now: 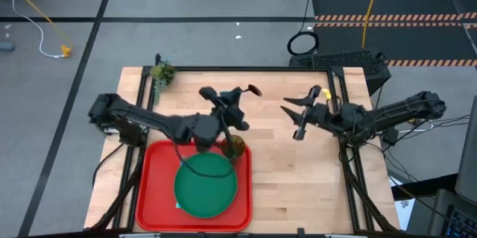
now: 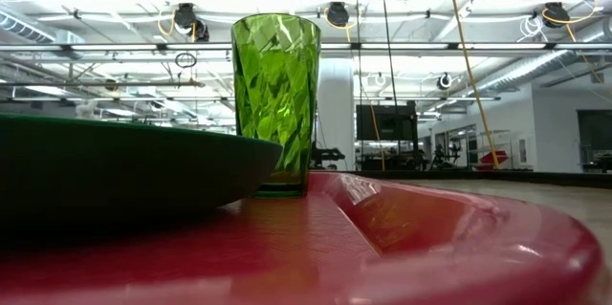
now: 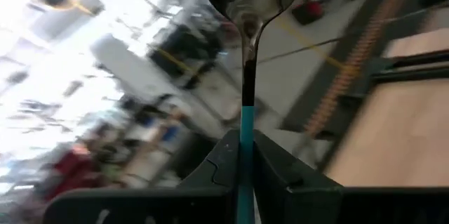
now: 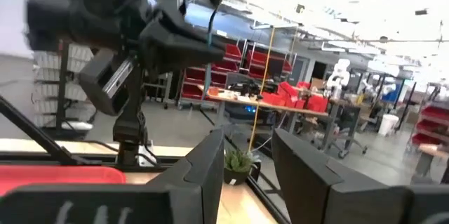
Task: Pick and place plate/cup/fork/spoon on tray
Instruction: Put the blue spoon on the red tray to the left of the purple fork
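Landmark: tray [image 1: 153, 193], at near left of table.

On tray already: plate [image 1: 206, 186], filling tray's middle; cup [image 1: 236, 147], upright at tray's far right corner, just beside plate rim. Low view confirms: cup [image 2: 275, 102] standing on red surface, plate [image 2: 124, 166] edge next to it, apparently not touching.

Above tray's far edge: left gripper [image 1: 229, 116], clenched on spoon [image 1: 248, 90]. Left wrist view: fingers [image 3: 224, 168] pinching light-blue handle, spoon [image 3: 245, 55] stem running out to dark bowl. Spoon held off the wood, bowl pointing away from tray toward table's far side.

Right of tray, well apart: right gripper [image 1: 299, 119], raised over bare wood, fingers spread, nothing between them. Right wrist view: gap between own fingers [image 4: 203, 175] clear.

Beyond tray, at table's far left corner: small plant sprig [image 1: 161, 74]. Not task item.

Fork: not located in any view.

Step in hand (judgement): spoon transfer, mid-carry. Plate and cup steps appear done.

Next move calls for: lowering spoon onto free red strip beside plate, avoiding cup at corner; releasing only once handle lies flat. Little bare tray left, so placement tight. Then finding fork.
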Controlling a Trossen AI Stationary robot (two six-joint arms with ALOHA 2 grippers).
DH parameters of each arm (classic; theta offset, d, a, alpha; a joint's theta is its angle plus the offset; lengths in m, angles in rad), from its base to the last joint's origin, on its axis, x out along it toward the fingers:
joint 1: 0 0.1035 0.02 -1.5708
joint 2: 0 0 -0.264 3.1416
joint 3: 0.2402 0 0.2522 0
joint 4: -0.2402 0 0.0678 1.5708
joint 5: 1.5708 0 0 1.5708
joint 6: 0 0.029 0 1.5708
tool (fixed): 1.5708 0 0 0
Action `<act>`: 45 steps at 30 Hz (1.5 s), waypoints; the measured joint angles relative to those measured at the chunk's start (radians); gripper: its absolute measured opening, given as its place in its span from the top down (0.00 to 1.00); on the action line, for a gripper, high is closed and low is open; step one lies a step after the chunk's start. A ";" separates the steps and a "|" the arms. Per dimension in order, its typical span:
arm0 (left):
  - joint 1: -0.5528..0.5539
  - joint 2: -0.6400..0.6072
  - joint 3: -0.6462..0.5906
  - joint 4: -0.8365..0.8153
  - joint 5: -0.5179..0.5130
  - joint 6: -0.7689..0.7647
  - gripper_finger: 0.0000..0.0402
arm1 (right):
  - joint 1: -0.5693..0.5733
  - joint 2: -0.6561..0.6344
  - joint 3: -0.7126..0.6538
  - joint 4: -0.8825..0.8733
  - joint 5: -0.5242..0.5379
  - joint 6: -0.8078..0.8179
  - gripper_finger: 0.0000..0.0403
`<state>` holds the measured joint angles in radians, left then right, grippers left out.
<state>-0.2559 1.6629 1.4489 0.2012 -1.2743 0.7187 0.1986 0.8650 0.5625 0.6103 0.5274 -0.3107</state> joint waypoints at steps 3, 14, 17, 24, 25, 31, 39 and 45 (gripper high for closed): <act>0.034 -0.064 0.000 -0.332 0.133 -0.354 0.95 | 0.000 -0.046 0.000 -0.060 -0.002 0.030 0.71; -0.012 -0.129 0.000 -1.073 0.316 -1.306 0.95 | 0.001 -0.070 0.000 -0.122 -0.007 0.056 0.71; -0.047 -0.128 0.000 -1.216 0.397 -1.525 0.96 | 0.001 -0.070 0.000 -0.122 -0.008 0.056 0.71; -0.142 -0.120 0.000 -1.475 0.613 -1.929 0.95 | 0.001 -0.070 0.000 -0.123 -0.053 0.079 0.71; -0.159 -0.119 0.000 -1.508 0.651 -1.980 0.95 | 0.001 -0.070 0.000 -0.121 -0.067 0.088 0.71; -0.278 -0.108 -0.006 -1.631 0.809 -2.268 0.96 | 0.001 -0.070 0.000 -0.114 -0.091 0.108 0.71; -0.452 -0.051 -0.113 -1.725 1.207 -2.693 0.95 | 0.011 -0.071 0.000 -0.114 -0.135 0.116 0.71; -0.563 -0.014 -0.164 -1.593 1.350 -2.923 0.94 | 0.032 -0.071 0.000 -0.104 -0.137 0.119 0.71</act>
<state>-0.8194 1.6494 1.2847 -1.3914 0.0756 -2.2042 0.2306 0.7944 0.5625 0.5062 0.3904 -0.1914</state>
